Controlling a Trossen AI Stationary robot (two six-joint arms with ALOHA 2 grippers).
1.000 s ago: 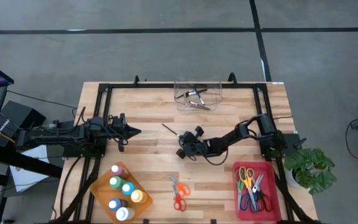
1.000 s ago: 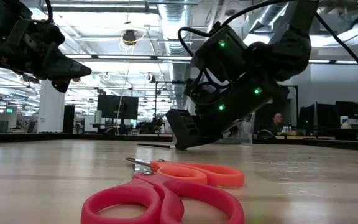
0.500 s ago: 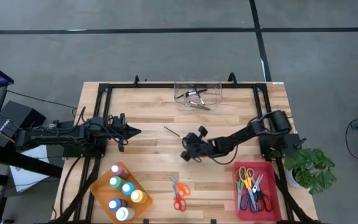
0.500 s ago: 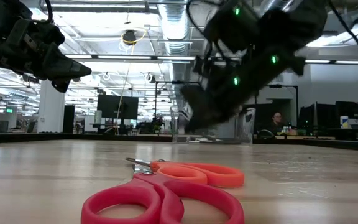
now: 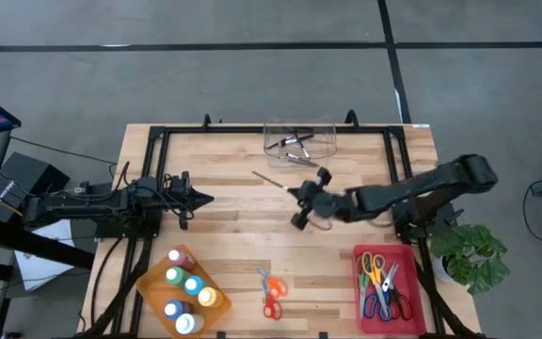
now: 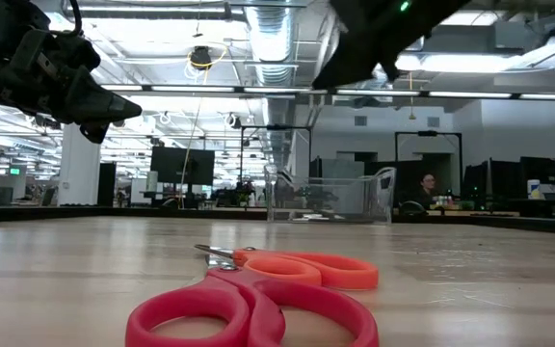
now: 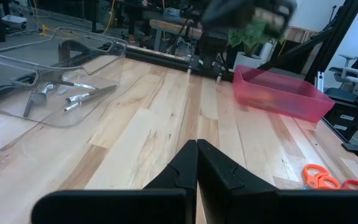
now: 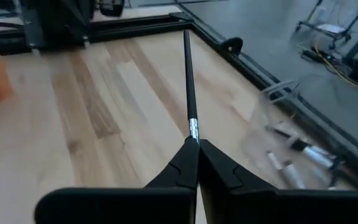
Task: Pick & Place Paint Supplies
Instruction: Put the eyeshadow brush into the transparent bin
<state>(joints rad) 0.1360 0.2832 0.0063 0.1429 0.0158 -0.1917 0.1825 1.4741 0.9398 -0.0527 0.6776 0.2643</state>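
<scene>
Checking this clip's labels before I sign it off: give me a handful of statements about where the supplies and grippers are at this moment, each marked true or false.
1. The right gripper is shut on a thin dark brush. True.
2. The red-handled scissors lie inside the pink bin. False: they lie on the bare wood between the orange tray and that bin.
3. The paint bottles stand in the orange tray. True.
4. The clear container is empty. False: brushes already lie in it.
5. The left gripper holds a paint bottle. False: it is shut on nothing, at the table's left side.
</scene>
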